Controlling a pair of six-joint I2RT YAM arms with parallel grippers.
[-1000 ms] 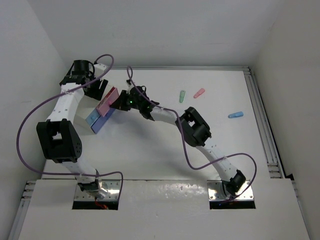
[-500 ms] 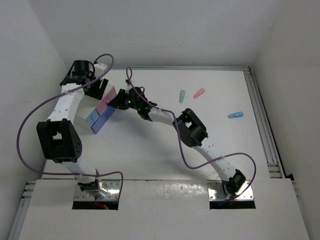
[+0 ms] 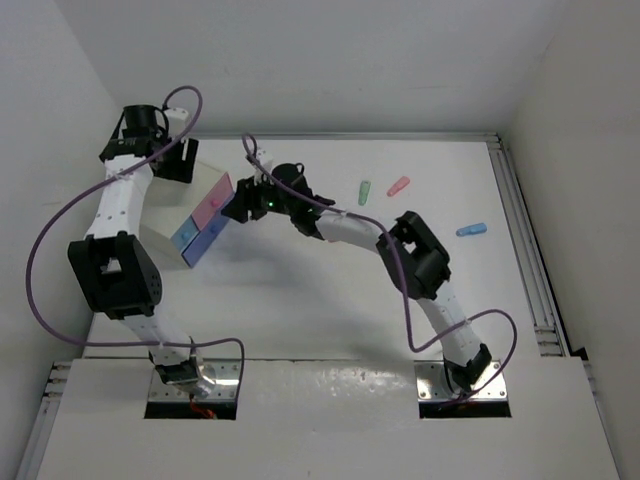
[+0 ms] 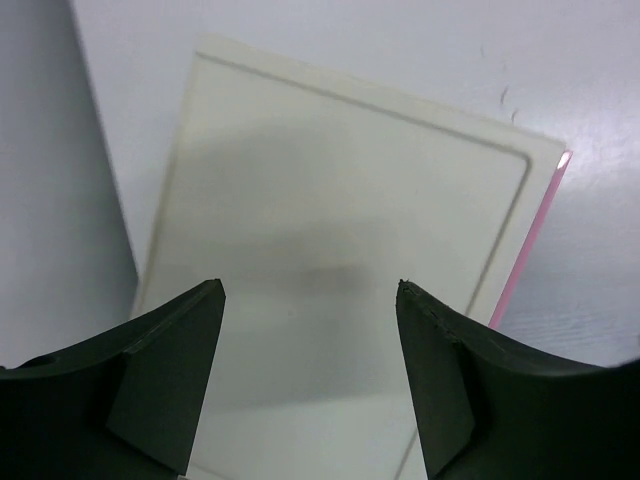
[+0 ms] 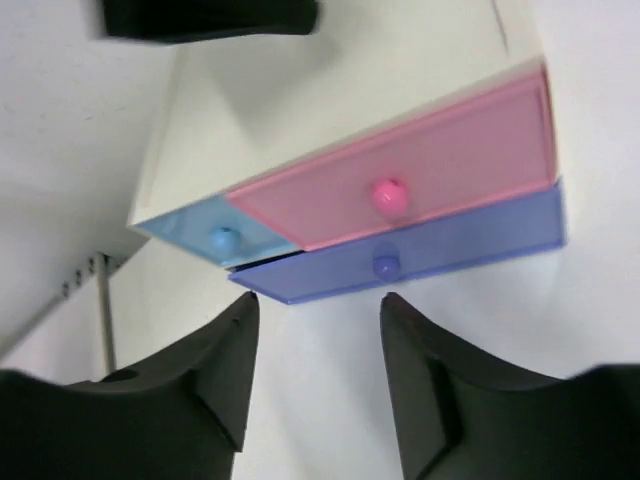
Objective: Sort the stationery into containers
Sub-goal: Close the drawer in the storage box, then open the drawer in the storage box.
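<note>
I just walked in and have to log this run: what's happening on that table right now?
Two robot arms are working at a small cream drawer unit on the left of the table. The left gripper hangs open over its top. The right gripper is open and empty, facing the pink drawer and the blue drawer below it. A green piece, a pink piece and a light-blue piece lie loose to the right, not yet sorted.

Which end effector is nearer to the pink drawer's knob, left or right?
Right. The right end effector is in front of the drawers, close to the pink knob. The left end effector hangs above the cabinet's white top.
</note>
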